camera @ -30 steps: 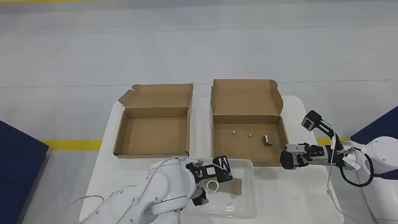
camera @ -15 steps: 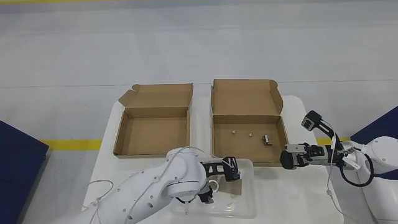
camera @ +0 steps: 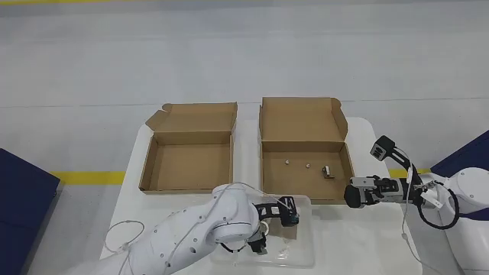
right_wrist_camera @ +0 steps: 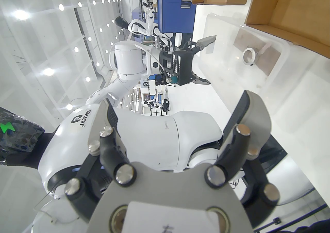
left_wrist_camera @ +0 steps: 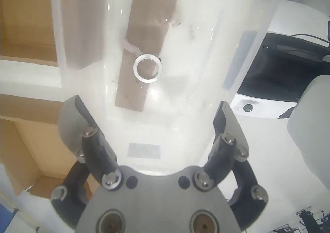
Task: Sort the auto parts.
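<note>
Ring (left_wrist_camera: 147, 67), metal, lies on cardboard strip (left_wrist_camera: 152, 12) inside clear tray (camera: 302, 256), table's (camera: 344, 237) 6 o'clock. Left gripper (left_wrist_camera: 148, 103) hovers over tray, fingers apart. Right gripper (right_wrist_camera: 175, 101) at 4 o'clock, fingers apart, empty.

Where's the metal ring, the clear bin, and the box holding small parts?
metal ring (left_wrist_camera: 147, 56), left wrist view, on its rim.
clear bin (left_wrist_camera: 77, 12), left wrist view, on its side wall.
box holding small parts (camera: 294, 183), top view, on its bare floor.

Left pincer (left_wrist_camera: 149, 106) and right pincer (right_wrist_camera: 175, 99) both hang spread wide.
</note>
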Controlling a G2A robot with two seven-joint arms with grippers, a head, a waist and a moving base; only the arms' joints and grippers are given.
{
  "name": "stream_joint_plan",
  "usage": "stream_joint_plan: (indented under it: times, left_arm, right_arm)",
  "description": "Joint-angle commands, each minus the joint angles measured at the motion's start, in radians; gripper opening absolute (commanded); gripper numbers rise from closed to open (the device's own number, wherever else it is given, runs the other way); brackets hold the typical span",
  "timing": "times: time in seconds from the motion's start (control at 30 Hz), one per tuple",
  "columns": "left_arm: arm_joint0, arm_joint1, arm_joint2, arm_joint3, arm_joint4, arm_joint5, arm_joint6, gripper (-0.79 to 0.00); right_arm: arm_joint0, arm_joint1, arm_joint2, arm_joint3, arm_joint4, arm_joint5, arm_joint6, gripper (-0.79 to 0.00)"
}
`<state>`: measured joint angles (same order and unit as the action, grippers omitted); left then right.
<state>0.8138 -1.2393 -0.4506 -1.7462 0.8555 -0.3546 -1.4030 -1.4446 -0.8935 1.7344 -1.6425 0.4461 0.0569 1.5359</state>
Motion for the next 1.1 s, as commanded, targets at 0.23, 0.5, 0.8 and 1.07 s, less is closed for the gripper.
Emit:
stream_joint_plan:
  times: [0.23,0.5,0.8,1.07]
  left_arm:
    - [-0.048,-0.044,0.052,0.113,0.015,0.011,0.039,0.0]
    - [-0.034,-0.044,0.058,0.135,0.034,0.015,0.061,0.0]
    - [-0.044,-0.066,0.07,0.206,0.037,0.011,0.083,-0.366]
    - [-0.056,-0.09,0.088,0.248,0.049,0.021,0.083,-0.416]
  right_arm:
    - [0.0,0.0,0.0,0.0,0.0,0.0,0.0,0.0]
    - [0.0,0.0,0.0,0.0,0.0,0.0,0.0,0.0]
    - [0.0,0.0,0.0,0.0,0.0,0.0,0.0,0.0]
    - [0.0,0.0,0.0,0.0,0.0,0.0,0.0,0.0]
